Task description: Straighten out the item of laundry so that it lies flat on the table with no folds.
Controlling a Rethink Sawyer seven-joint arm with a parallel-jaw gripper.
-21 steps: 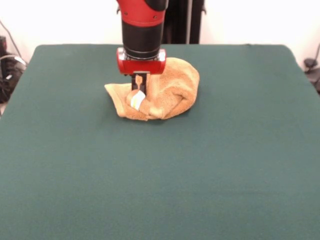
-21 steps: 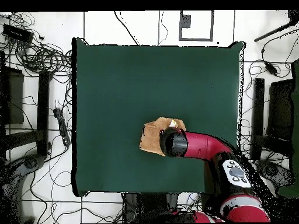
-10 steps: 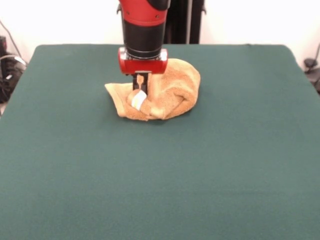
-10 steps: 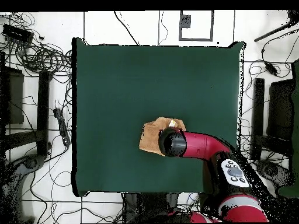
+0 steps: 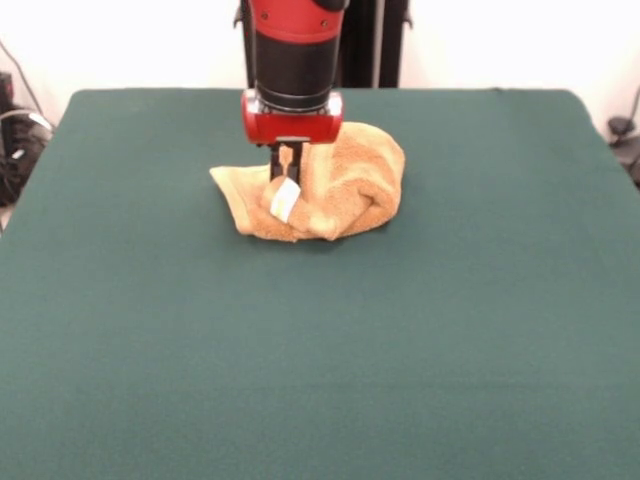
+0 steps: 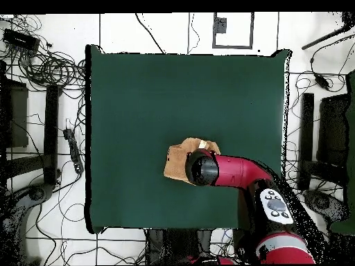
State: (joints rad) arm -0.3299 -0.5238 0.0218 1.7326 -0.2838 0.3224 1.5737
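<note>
The towel lies bunched in a rounded heap on the green worktop, toward the far half of it in the front view and a little left of the middle line. It is plainly not flat: the right part rises in a thick, rolled fold, while the left part tapers to a lower, flatter corner that points out across the cloth. A small white tag shows on the near face of the heap, tilted, with a pale woven band running beside it.

The red and black arm comes straight down onto the heap, its red collar sitting just above the towel's top. Below the collar the hand reaches into the cloth just above the tag. Its dark fingers stand close together with a pinch of orange terry between them, so it appears to be closed narrowly on a fold of the towel (the cloth crowds round the tips, so the exact contact is hard to make out).

From above, the towel sits in the lower middle of the worktop, nearer the robot's edge than the opposite one, and well clear of every side. The arm's round black end covers the towel's right part, leaving an angular orange patch showing to the left and a pale scrap at the top edge. The arm slants in from the lower right. Cables and dark stands lie on the white floor round the worktop.
</note>
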